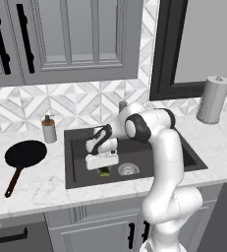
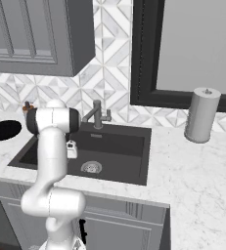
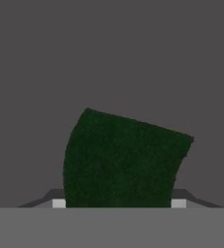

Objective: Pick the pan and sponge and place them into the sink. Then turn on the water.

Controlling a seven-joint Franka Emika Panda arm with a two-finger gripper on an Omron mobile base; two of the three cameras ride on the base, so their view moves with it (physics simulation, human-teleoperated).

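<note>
My gripper [image 1: 104, 170] hangs low inside the sink [image 1: 78, 165], fingers pointing down, just left of the round silver drain [image 1: 128, 169]. It is shut on the sponge [image 1: 104, 172]. In the hand view the dark green sponge [image 3: 123, 160] sits between the two fingertips against the grey sink floor. Whether it touches the floor I cannot tell. The black pan [image 1: 25, 153] lies on the white counter left of the sink, its reddish-brown handle toward the front edge. The grey faucet [image 2: 97, 114] stands behind the basin [image 2: 119, 146], with no water running.
A brown-and-white soap dispenser [image 1: 48, 129] stands at the sink's back left corner. A grey paper towel roll [image 1: 213, 100] stands on the counter to the right. Wall cabinets hang above the left counter, and a dark-framed window is behind the sink.
</note>
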